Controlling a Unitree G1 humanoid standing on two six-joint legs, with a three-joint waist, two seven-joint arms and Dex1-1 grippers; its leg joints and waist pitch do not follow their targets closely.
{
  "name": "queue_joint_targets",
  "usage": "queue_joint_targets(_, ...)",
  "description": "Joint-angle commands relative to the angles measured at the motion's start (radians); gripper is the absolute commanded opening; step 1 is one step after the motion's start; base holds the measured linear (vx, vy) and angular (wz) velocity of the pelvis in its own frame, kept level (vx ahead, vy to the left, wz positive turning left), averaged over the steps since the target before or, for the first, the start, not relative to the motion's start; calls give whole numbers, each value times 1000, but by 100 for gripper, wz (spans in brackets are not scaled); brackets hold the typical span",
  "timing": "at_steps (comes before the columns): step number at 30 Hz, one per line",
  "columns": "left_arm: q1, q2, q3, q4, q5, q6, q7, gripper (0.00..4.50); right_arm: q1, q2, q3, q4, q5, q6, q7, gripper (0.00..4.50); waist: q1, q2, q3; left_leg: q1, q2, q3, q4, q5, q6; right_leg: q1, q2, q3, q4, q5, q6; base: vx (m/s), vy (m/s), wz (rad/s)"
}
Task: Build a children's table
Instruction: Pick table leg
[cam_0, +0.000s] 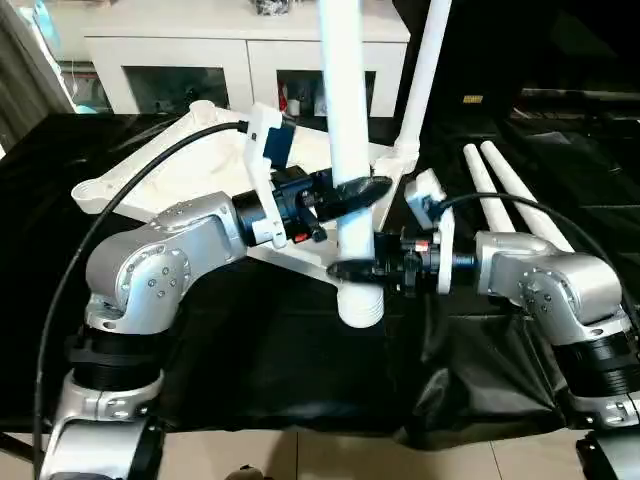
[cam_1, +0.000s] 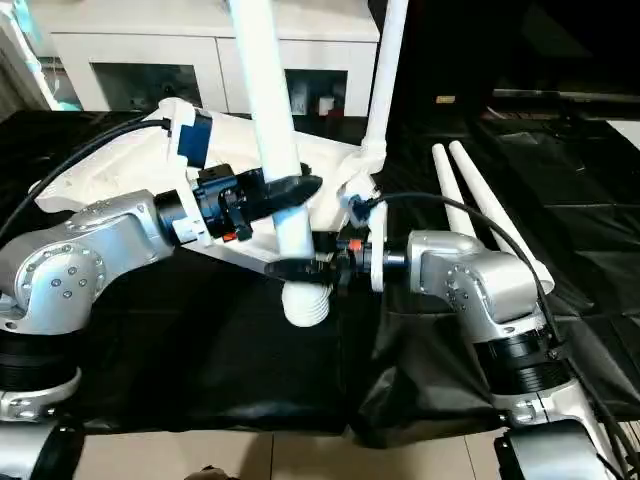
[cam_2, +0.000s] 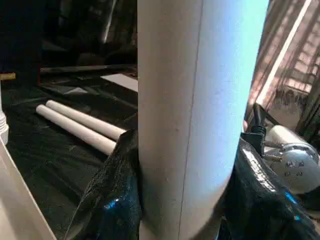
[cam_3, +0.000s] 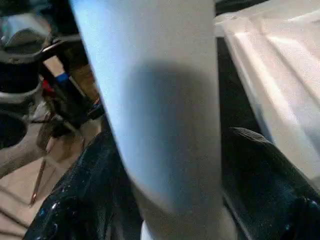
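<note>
My right pincer is clamped on the lower end of a white leg that I'm holding upright, and my left pincer is closed around the same leg just above it, so both grips stack on one tube. The leg's ribbed end hangs just below the right pincer, above the black-sheeted surface. Just behind both pincers lies the upside-down tabletop, with one leg already standing in its far corner socket. Two spare legs lie well beyond the right pincer. Farther back is the white cabinet. My worry: the tall leg is gripped low, so it could tilt or slip while I steer it, and miss or jam in the socket.
</note>
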Motion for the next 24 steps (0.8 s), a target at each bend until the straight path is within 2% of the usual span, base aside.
queue_joint_targets(1, -20, 9, -12, -3, 13, -21, -29, 184, -25, -14, 20, 0, -7, 17, 29, 338, 1, -9, -73, 12, 26, -3, -66, -129, 15, 67, -45, 48, -63, -178, -185, 0, 0, 0)
queue_joint_targets(6, -18, 22, -26, -15, 13, -31, -73, 184, -33, -14, 33, 17, -14, 13, 45, 338, 3, -13, -75, 9, 25, -2, -64, -108, 18, 68, -47, 49, -58, -158, -192, 0, 0, 0)
queue_joint_targets(16, -10, 53, -52, -14, 27, -48, -132, 184, -38, -18, 45, 20, -18, 2, 80, 338, 3, -11, -76, 11, 26, -2, -64, -107, 17, 67, -46, 49, -56, -149, -197, 0, 0, 0)
queue_joint_targets(17, -11, 52, -51, -12, 29, -49, -136, 184, -37, -18, 46, 19, -19, 2, 83, 311, 3, -10, -76, 10, 26, -3, -64, -108, 15, 68, -46, 48, -55, -148, -198, 0, 0, 0)
queue_joint_targets(24, -18, 52, -51, -4, 22, -58, -151, 184, -28, -20, 57, 14, -31, 0, 93, 255, 4, -10, -76, 11, 26, -3, -64, -119, 10, 67, -46, 49, -56, -158, -197, 0, 0, 0)
